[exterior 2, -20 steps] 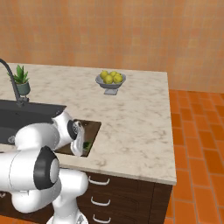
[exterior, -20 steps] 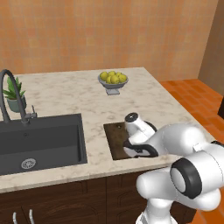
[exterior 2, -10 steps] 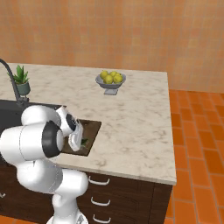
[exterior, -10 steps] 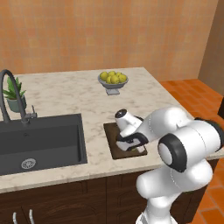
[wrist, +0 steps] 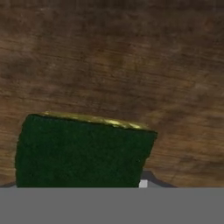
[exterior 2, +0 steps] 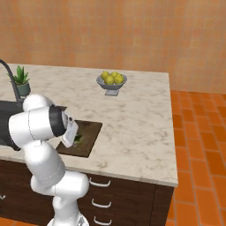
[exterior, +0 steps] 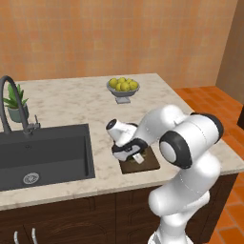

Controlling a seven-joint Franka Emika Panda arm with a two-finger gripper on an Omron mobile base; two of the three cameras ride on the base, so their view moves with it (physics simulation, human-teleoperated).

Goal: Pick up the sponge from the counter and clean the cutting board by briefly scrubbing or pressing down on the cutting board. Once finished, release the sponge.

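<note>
The gripper [exterior: 137, 157] points down at the cutting board [exterior: 151, 163], close above its dark wood, with its jaws drawn in narrow on the sponge [wrist: 83, 151]. In the hand view the sponge sits between the finger tips right at the gripper, a dark green block with a thin yellow edge on its far side, and the board's brown grain spreads beyond it. From the right base view a bit of green [exterior 2: 78, 138] shows just under the hand, over the board [exterior 2: 88, 137]. The board lies flat on the bench [exterior: 90, 107] directly below the gripper, near the front edge. Beyond the gripper stands a bowl of lemons [exterior: 123, 87]; the sink [exterior: 43, 155] lies off to its left.
</note>
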